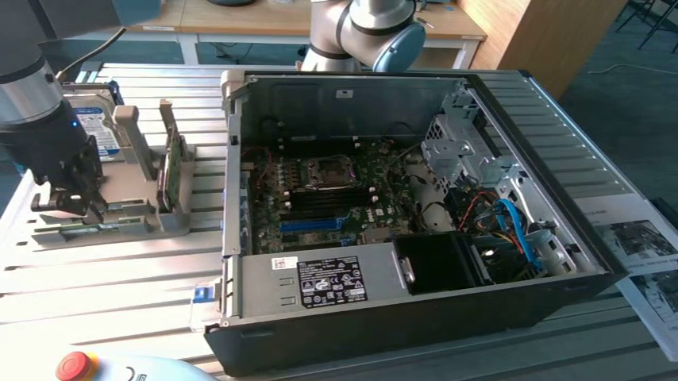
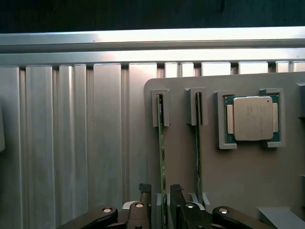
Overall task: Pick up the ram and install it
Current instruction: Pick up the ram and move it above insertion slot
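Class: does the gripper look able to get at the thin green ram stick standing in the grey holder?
Probably yes: the open gripper straddles the thin green ram stick, a finger on each side; the second green stick stands apart.

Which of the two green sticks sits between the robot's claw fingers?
The ram farther from the square silver chip: the open gripper straddles its edge. The other stick, beside the chip, stands free.
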You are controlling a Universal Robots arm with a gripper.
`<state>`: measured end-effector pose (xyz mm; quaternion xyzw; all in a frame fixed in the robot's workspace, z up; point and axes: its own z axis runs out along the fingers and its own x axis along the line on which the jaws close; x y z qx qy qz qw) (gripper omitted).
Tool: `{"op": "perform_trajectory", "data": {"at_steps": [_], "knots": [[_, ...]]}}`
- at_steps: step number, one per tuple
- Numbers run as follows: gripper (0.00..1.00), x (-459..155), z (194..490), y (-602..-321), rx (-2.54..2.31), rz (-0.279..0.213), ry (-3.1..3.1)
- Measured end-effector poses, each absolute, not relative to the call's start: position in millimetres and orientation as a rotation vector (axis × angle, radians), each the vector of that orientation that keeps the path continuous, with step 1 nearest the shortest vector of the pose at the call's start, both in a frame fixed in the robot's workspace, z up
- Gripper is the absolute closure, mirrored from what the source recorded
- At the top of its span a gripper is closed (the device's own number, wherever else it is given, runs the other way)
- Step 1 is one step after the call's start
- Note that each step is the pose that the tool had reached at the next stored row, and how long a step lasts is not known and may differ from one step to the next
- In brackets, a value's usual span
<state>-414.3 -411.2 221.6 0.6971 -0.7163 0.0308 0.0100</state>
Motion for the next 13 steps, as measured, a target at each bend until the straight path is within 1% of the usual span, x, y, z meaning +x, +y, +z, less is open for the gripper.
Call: {"op": "perform_trajectory", "data": {"at_steps": [13], "knots": [[0.7,-414,210,-411,2.176,0.096,-2.236]]}}
